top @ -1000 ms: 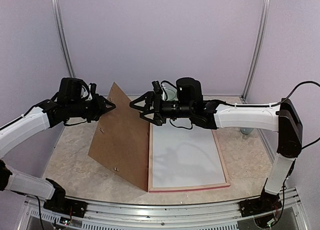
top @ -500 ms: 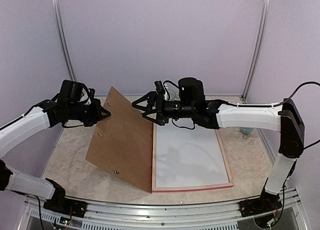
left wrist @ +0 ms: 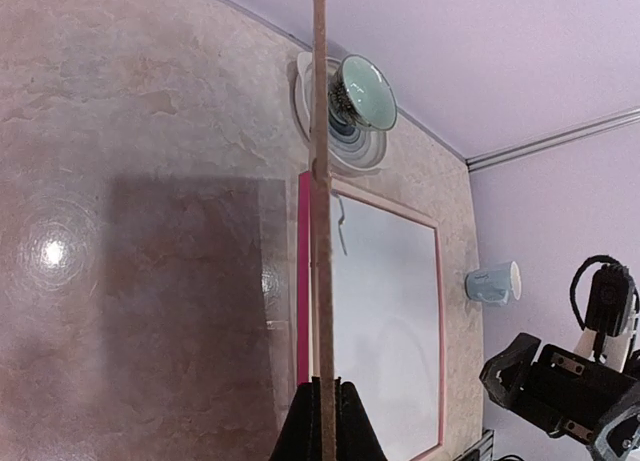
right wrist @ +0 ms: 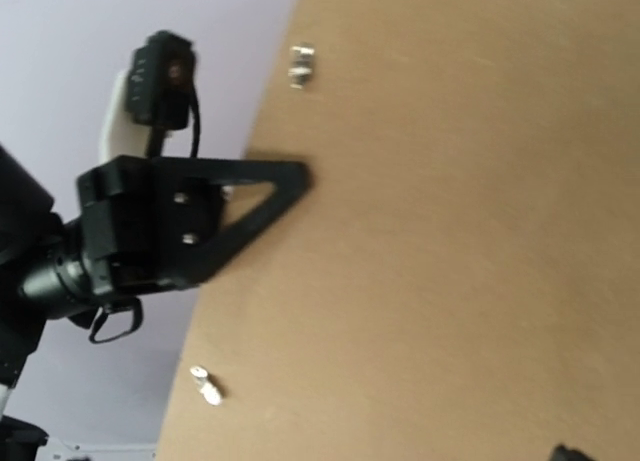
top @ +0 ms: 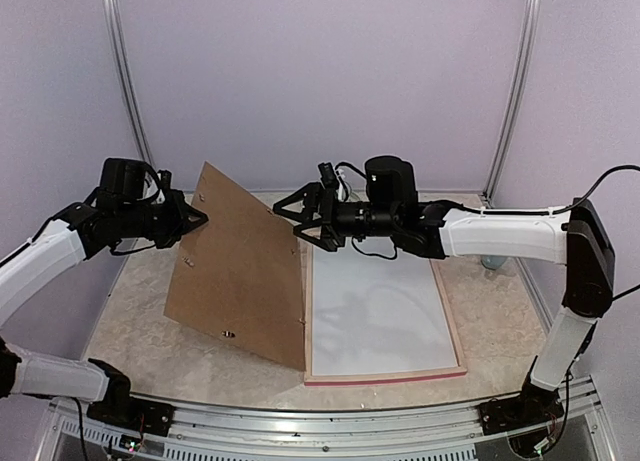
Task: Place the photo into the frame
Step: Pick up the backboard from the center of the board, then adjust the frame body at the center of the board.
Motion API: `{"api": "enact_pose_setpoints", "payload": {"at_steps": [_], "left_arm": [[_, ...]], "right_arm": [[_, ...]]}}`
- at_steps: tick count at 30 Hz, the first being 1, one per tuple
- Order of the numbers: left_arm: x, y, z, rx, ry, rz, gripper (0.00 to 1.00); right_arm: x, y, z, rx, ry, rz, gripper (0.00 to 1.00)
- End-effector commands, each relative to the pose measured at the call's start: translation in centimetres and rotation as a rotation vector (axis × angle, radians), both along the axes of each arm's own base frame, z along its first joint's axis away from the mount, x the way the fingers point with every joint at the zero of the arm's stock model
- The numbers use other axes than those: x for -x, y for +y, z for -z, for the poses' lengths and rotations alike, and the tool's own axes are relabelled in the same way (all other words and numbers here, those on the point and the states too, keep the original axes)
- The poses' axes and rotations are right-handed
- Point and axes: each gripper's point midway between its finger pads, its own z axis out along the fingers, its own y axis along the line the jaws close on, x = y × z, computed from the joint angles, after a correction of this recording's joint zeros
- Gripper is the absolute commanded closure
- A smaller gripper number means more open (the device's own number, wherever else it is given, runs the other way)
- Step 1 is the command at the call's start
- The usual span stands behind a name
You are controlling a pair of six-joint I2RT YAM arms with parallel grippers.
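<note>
Seen from above: left arm point(top: 55, 253) bent at the elbow, forearm level and pointing toward the middle of the surface point(top: 135, 326). At its end, left pincer point(top: 197, 221) pinched shut on the left edge of the brown backing board point(top: 240, 271). Confirmed by the left wrist view, with both fingers point(left wrist: 305, 431) pressed against the board's thin edge and no gap left.

Board held up on a steep tilt, lower right edge down on the surface just beside the left rim of the frame point(top: 455, 333), upper part leaning away to the left. Small metal clips point(right wrist: 300, 66) on the board's brown face.

Right arm point(top: 500, 236) stretched long and nearly level from the right side across the far end of the frame, wrist turned toward the board. Right pincer point(top: 295, 221) spread wide near the board's upper right edge, gripping nothing; contact with the board impossible to judge.

Frame lying flat on the surface, right of the board, with pink showing along its rim. Opening filled by a white sheet point(top: 380, 311), no printed side visible.
</note>
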Motion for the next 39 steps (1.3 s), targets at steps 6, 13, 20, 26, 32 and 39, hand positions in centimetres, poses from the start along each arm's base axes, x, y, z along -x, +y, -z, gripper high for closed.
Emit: {"api": "enact_pose_setpoints", "payload": {"at_steps": [6, 13, 20, 26, 32, 39], "left_arm": [[-0.1, -1.1, -6.5, 0.173, -0.205, 0.050, 1.00], [0.1, -2.4, -7.7, 0.295, -0.277, 0.106, 1.00], [0.1, -4.2, -7.8, 0.433, -0.348, 0.166, 1.00], [0.0, -6.4, -6.5, 0.480, -0.378, 0.209, 1.00], [0.0, -8.8, -4.4, 0.581, -0.361, 0.269, 1.00], [-0.1, -11.0, -2.1, 0.641, -0.337, 0.310, 1.00]], "right_arm": [[-1.2, -4.6, -3.1, -0.031, -0.049, 0.086, 0.01], [-3.9, -11.9, -2.0, 0.024, -0.039, 0.259, 0.01], [-6.4, -21.6, 2.2, 0.242, 0.007, 0.531, 0.01], [-7.2, -28.1, 7.1, 0.332, 0.105, 0.675, 0.01], [-7.7, -30.7, 12.0, 0.441, 0.197, 0.723, 0.01], [-7.9, -32.5, 16.8, 0.500, 0.283, 0.737, 0.01]]}}
